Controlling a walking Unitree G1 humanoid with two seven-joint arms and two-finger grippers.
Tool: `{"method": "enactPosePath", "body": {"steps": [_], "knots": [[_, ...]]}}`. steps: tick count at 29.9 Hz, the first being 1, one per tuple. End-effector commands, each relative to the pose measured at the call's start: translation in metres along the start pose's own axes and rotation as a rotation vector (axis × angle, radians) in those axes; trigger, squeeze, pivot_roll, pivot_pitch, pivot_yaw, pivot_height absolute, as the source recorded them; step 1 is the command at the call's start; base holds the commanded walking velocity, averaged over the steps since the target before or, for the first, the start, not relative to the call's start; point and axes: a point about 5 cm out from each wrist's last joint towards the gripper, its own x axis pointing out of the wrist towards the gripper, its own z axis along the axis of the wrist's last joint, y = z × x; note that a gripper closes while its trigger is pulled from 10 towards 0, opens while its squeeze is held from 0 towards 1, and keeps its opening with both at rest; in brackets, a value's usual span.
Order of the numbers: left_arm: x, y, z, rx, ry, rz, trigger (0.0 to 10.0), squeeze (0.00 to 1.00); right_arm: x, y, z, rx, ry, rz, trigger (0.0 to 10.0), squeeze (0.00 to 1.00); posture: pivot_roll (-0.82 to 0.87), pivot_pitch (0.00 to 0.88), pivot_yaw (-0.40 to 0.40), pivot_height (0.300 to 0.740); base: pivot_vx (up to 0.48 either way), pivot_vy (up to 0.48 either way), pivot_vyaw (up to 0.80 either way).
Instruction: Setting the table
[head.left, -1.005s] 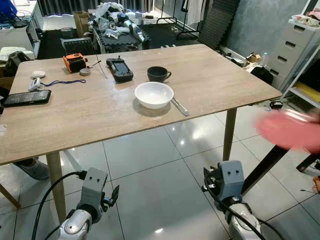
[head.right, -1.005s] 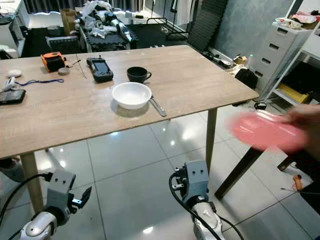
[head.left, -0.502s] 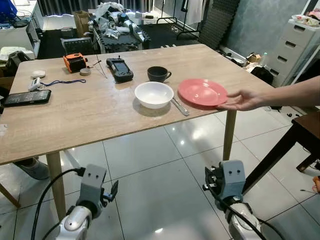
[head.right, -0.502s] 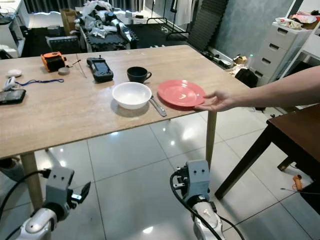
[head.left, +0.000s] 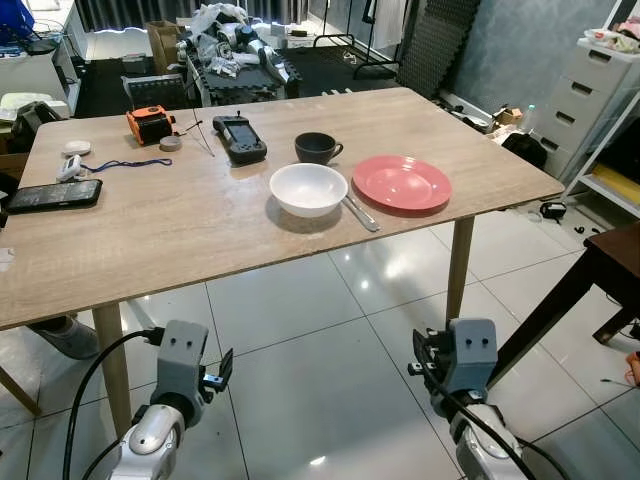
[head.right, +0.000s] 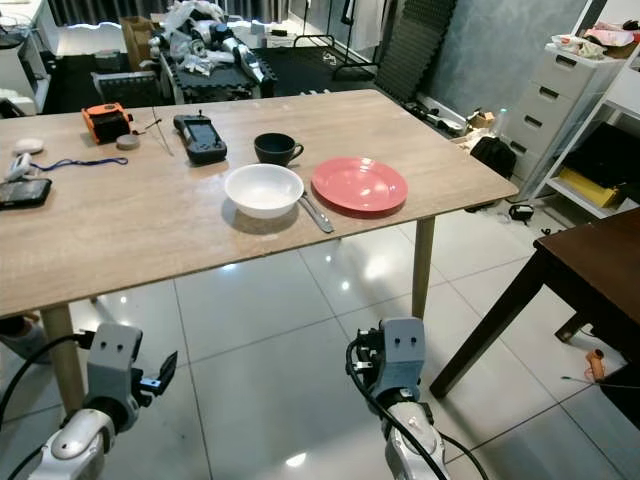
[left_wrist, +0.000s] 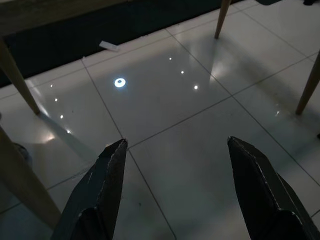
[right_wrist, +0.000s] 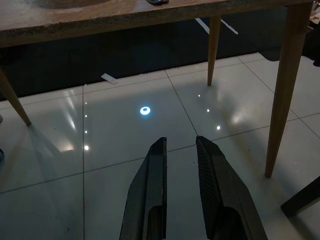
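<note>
Person's hand has pulled away, leaving the red plate (head.left: 402, 182) on the wooden table (head.left: 150, 225), beside the white bowl (head.left: 308, 188), spoon (head.left: 360, 213) and dark cup (head.left: 317, 148) — setting's partly done, I'd guess. Left wrist view: left gripper (left_wrist: 180, 192) spread wide over floor tiles. Right wrist view: right gripper (right_wrist: 178, 192) nearly closed, empty — both hang low.

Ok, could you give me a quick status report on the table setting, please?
Left gripper open, right gripper nearly shut, both low over the floor, empty. Red plate on the table beside the white bowl; spoon between them. Nothing in the way.
</note>
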Motion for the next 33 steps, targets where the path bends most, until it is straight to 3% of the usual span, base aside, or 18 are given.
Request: {"method": "enactPosePath", "body": {"steps": [1,33], "knots": [[-0.0020,0.0001,-0.0068,-0.012,0.028,-0.001,10.0,0.00,-0.0037,-0.0032,-0.0060,0.006,0.027,-0.008,10.0,0.00,-0.01,0.079,0.032,0.740,0.000,0.000,0.00],[-0.0025,-0.0062,-0.0050,-0.003,0.007,-0.016,10.0,0.00,-0.0049,-0.0042,-0.0067,0.000,0.034,-0.009,10.0,0.00,-0.01,0.089,0.030,0.740,0.000,0.000,0.00]]}}
